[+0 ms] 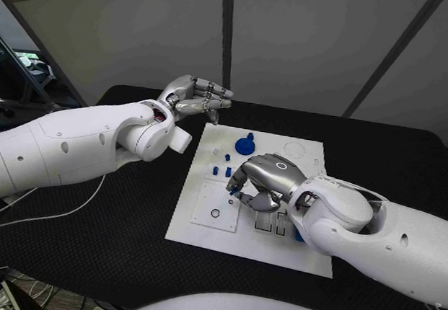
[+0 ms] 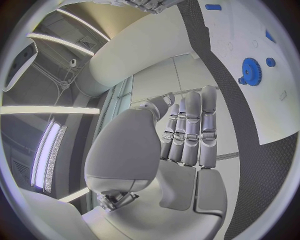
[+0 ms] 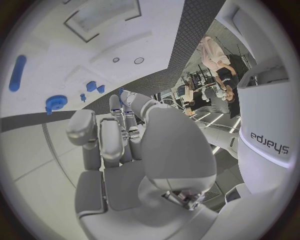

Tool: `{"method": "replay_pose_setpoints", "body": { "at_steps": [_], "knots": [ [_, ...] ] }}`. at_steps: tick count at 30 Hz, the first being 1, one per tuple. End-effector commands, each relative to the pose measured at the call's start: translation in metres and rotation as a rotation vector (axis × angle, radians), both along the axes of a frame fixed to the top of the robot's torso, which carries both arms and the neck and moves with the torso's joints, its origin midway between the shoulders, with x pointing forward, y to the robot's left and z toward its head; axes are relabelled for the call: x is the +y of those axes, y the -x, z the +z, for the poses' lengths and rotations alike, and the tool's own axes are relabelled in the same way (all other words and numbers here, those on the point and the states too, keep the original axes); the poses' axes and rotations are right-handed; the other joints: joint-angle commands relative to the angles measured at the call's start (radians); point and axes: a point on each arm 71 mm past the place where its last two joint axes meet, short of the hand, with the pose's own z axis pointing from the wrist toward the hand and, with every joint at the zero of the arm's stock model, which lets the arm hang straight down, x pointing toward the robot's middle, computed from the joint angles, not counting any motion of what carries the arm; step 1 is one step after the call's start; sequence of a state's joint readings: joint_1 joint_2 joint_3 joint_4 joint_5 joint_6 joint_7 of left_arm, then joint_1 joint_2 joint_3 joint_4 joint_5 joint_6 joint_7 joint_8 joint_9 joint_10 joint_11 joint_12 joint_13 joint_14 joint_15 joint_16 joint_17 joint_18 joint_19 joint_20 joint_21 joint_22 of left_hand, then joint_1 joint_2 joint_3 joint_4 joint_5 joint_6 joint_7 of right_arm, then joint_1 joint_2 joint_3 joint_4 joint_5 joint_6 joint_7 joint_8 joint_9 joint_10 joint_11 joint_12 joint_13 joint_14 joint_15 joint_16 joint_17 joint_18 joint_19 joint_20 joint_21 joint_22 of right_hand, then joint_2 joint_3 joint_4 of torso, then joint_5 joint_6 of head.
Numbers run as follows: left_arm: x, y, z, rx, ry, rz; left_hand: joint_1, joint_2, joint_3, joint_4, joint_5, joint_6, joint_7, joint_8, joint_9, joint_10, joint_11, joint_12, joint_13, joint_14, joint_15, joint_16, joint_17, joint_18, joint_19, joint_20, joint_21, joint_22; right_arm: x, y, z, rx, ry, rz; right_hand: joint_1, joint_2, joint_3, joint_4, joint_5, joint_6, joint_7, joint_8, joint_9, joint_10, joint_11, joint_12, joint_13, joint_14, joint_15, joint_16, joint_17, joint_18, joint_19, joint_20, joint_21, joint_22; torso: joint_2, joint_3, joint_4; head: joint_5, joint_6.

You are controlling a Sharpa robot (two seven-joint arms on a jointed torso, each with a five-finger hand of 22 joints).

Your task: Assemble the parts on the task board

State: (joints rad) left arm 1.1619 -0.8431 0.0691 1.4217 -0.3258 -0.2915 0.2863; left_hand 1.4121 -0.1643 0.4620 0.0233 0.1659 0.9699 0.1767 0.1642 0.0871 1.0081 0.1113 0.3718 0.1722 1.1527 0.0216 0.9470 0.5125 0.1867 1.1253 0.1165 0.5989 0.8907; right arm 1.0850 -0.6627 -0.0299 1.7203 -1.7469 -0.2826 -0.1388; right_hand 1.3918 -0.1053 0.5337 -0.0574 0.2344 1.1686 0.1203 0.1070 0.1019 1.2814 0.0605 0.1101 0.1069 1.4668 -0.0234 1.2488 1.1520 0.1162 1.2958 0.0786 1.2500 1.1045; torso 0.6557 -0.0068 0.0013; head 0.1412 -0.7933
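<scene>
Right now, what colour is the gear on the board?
Blue. The gear shows best in the left wrist view.

**Lighting and Picture Quality**

Illumination is even, cool and moderately dim. The white task board (image 1: 204, 218) is the brightest surface; soft shadow lies beside it under the right robot hand (image 1: 267, 181). The black worktop (image 1: 91, 246) shows no glare. Wrist views bend straight edges strongly toward the circle rim, with ceiling light strips glaring.

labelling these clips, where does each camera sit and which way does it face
Head view: on the robot's head, looking down at the white board; both arms show, left hand raised, right hand over the board.
Left wrist view: behind the left hand.
Right wrist view: behind the right hand.
All share the blue gear.
</scene>
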Motion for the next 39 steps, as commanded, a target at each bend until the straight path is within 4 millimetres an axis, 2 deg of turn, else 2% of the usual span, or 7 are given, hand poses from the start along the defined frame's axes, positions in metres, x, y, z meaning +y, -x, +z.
{"method": "replay_pose_setpoints", "body": {
  "at_steps": [1, 10, 14, 20, 28, 33, 39],
  "knots": [
    [-0.002, 0.0, 0.001, 0.001, 0.008, -0.018, -0.005, 0.008, -0.003, -0.005, 0.001, -0.002, 0.003, 0.002, -0.002, -0.007, -0.002, 0.003, 0.001, -0.007, 0.003, -0.005, -0.001, -0.005, -0.004, 0.001, -0.004, -0.001, 0.003, 0.001, -0.008, 0.019, 0.025, 0.024, -0.007, 0.002, 0.008, 0.0, 0.008, 0.0, 0.01, -0.002, 0.001, 0.005, -0.004, -0.007, 0.0, 0.043, -0.003, 0.003, -0.001, -0.015, 0.002, -0.001, 0.002, -0.001, 0.0, -0.0009, 0.0024, 0.009, -0.006],
    [-0.006, -0.001, -0.001, 0.013, 0.007, -0.027, -0.005, 0.009, -0.004, -0.007, 0.001, -0.007, 0.005, 0.0, -0.003, -0.012, 0.0, 0.005, 0.001, -0.009, 0.004, -0.006, -0.003, -0.005, -0.004, 0.002, -0.006, -0.002, 0.014, 0.002, -0.021, 0.024, 0.068, 0.019, -0.007, 0.003, 0.009, -0.001, 0.009, -0.003, 0.011, -0.004, 0.001, 0.002, -0.003, -0.009, 0.0, 0.043, -0.002, 0.005, 0.0, -0.015, 0.0, 0.0, 0.002, -0.002, 0.001, 0.0001, 0.0031, 0.028, -0.021],
    [-0.006, -0.001, -0.001, 0.014, 0.006, -0.027, -0.004, 0.009, -0.005, -0.008, 0.001, -0.008, 0.005, 0.0, -0.003, -0.014, 0.0, 0.006, 0.002, -0.01, 0.005, -0.007, -0.004, -0.005, -0.005, 0.002, -0.007, -0.002, 0.015, 0.0, -0.024, 0.027, 0.091, 0.008, -0.011, 0.003, 0.006, -0.001, 0.005, -0.004, 0.012, -0.005, 0.002, 0.002, -0.002, -0.01, 0.001, 0.043, -0.001, 0.008, 0.003, -0.015, 0.0, 0.001, 0.004, 0.0, 0.002, 0.0004, 0.0007, 0.034, -0.026],
    [-0.006, 0.0, 0.0, 0.014, 0.007, -0.029, -0.003, 0.009, -0.005, -0.009, 0.001, -0.009, 0.005, 0.0, -0.003, -0.015, 0.0, 0.007, 0.002, -0.011, 0.005, -0.007, -0.004, -0.005, -0.005, 0.002, -0.008, -0.003, 0.015, -0.002, -0.026, 0.022, 0.113, -0.005, -0.013, 0.003, 0.005, 0.0, 0.003, -0.004, 0.012, -0.005, 0.002, 0.001, -0.002, -0.011, 0.002, 0.043, -0.001, 0.008, 0.002, -0.015, 0.0, 0.001, 0.004, 0.001, 0.002, -0.0001, 0.0034, 0.035, -0.031],
    [-0.005, 0.0, 0.0, 0.013, 0.007, -0.029, -0.003, 0.009, -0.006, -0.009, 0.001, -0.009, 0.006, 0.0, -0.003, -0.017, 0.001, 0.008, 0.002, -0.012, 0.005, -0.008, -0.005, -0.005, -0.006, 0.002, -0.009, -0.003, 0.011, -0.004, -0.028, 0.002, 0.128, -0.028, -0.013, 0.003, 0.005, 0.0, 0.003, -0.004, 0.012, -0.005, 0.002, 0.001, -0.002, -0.011, 0.002, 0.043, -0.001, 0.008, 0.002, -0.015, 0.0, 0.001, 0.004, 0.001, 0.0, 0.0003, 0.0014, 0.039, -0.037],
    [-0.005, 0.0, 0.0, 0.013, 0.007, -0.028, -0.003, 0.009, -0.006, -0.009, 0.001, -0.009, 0.006, 0.0, -0.003, -0.017, 0.001, 0.008, 0.002, -0.012, 0.005, -0.008, -0.005, -0.005, -0.006, 0.002, -0.009, -0.003, 0.01, -0.005, -0.028, 0.001, 0.134, -0.031, -0.013, 0.003, 0.005, -0.001, 0.002, -0.004, 0.012, -0.005, 0.002, 0.001, -0.002, -0.011, 0.002, 0.043, -0.001, 0.01, 0.005, -0.015, 0.001, 0.002, 0.005, 0.003, 0.001, -0.0003, 0.0008, 0.038, -0.036],
    [-0.006, 0.0, 0.0, 0.012, 0.008, -0.03, -0.003, 0.009, -0.006, -0.009, 0.001, -0.009, 0.006, 0.0, -0.003, -0.017, 0.001, 0.008, 0.002, -0.012, 0.005, -0.008, -0.005, -0.005, -0.006, 0.002, -0.009, -0.003, 0.012, -0.005, -0.028, 0.0, 0.136, -0.03, -0.013, 0.003, 0.005, -0.001, 0.002, -0.004, 0.012, -0.005, 0.002, 0.001, -0.002, -0.011, 0.002, 0.043, -0.001, 0.01, 0.005, -0.015, 0.001, 0.002, 0.005, 0.003, 0.001, 0.0001, 0.0023, 0.037, -0.037]
  ]
}}
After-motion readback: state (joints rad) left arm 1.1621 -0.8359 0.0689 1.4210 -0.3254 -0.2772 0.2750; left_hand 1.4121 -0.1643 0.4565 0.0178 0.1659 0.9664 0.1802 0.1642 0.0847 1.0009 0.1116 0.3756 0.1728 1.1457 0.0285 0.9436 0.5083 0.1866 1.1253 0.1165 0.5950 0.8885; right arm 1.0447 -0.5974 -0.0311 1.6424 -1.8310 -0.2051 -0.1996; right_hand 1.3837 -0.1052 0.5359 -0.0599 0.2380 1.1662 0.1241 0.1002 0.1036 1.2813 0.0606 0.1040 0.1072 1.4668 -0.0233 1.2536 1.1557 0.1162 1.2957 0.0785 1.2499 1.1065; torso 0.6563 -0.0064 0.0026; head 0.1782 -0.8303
